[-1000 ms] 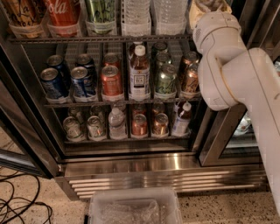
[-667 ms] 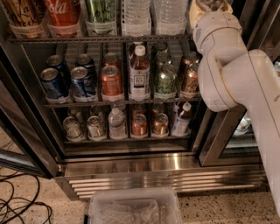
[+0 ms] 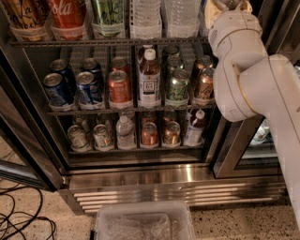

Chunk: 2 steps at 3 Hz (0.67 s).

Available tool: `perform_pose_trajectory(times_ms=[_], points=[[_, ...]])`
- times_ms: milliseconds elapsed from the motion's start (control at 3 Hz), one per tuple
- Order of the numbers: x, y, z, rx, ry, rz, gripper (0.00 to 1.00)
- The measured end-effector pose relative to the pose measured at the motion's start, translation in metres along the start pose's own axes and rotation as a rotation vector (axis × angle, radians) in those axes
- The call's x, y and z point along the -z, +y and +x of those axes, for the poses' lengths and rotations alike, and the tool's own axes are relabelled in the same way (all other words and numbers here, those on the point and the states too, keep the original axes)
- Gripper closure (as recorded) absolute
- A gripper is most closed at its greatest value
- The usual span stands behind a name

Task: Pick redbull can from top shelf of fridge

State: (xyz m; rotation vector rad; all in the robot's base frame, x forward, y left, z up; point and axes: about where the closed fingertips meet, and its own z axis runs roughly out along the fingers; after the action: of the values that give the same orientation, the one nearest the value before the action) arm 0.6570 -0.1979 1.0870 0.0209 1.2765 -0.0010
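Observation:
The fridge stands open, with a slatted steel grille at its base. The top shelf is the highest wire rack in view and carries bottles and cans in clear trays, among them a red cola can and clear water bottles. No redbull can shows; the shelf's right end is hidden behind my white arm. The arm reaches up past the frame's top edge at the upper right. My gripper is partly in view at that edge.
The middle rack holds dark-blue soda cans, a red can, a tea bottle, green cans and copper cans. A clear plastic bin sits on the floor in front. Black cables lie at the lower left.

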Motion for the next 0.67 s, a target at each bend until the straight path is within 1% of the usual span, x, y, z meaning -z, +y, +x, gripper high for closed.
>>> perform_pose_trajectory(times_ms=[667], points=[[0.0092,0.0007,-0.0125,0.005,-0.028,-0.005,1.00]])
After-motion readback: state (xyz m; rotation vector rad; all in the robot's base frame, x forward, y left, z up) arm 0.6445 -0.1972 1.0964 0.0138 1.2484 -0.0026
